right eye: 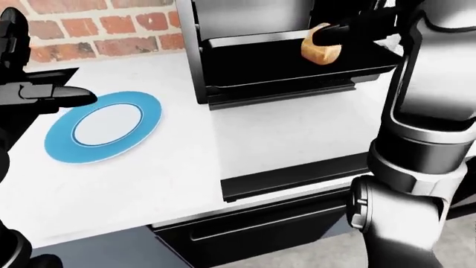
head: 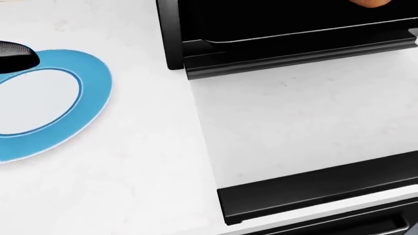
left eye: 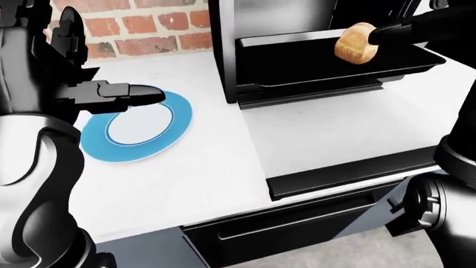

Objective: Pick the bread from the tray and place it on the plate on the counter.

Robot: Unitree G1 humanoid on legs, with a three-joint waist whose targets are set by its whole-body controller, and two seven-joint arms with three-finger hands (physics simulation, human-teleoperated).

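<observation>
- White speckled worktop (left eye: 201,167), red brick wall (left eye: 141,25) behind.
- Blue-rimmed plate (left eye: 138,128) lies on the worktop, left of the black oven (left eye: 297,11).
- Bread (left eye: 356,43) in the black tray (left eye: 327,64), right hand (left eye: 394,32) fingers near it.
- Left hand (left eye: 123,96) fingers over plate edge, released.

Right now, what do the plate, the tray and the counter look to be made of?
Plate: likely glazed ceramic, with a smooth blue rim and pale centre. Tray: probably dark metal, thin, black, with a raised lip and a faint sheen. Counter: white, faintly speckled, stone-like or laminate; a render leaves it open.
</observation>
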